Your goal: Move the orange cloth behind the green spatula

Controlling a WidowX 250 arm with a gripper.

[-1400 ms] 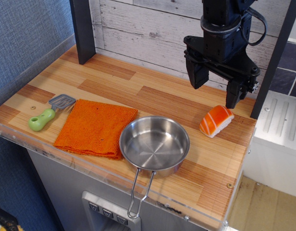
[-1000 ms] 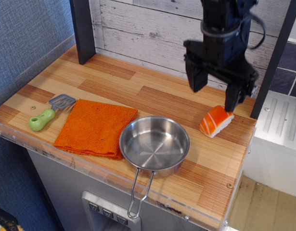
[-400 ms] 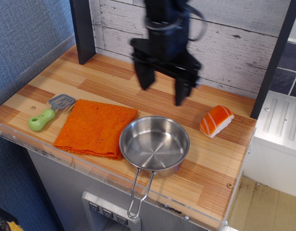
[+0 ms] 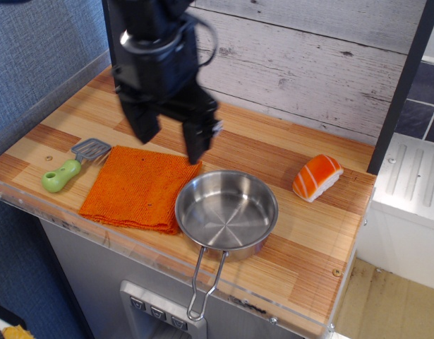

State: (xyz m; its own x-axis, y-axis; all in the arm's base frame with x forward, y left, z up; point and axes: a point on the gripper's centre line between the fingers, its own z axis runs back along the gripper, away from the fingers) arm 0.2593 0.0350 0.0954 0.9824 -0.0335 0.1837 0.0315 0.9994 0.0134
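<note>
Your gripper hangs over the far edge of the orange cloth, fingers spread wide with nothing between them.

You'll find the cloth lying flat near the front edge of the wooden counter. The green spatula sits at its 9 o'clock, grey blade touching the cloth's far left corner. The steel pan is at the cloth's 3 o'clock, overlapping its right edge. A sushi piece rests at the pan's 2 o'clock, apart from it.

the black arm reaches down from the top left, wrist vertical — its pincer points downward, both fingers spread wide apart, nothing held between them.
</note>
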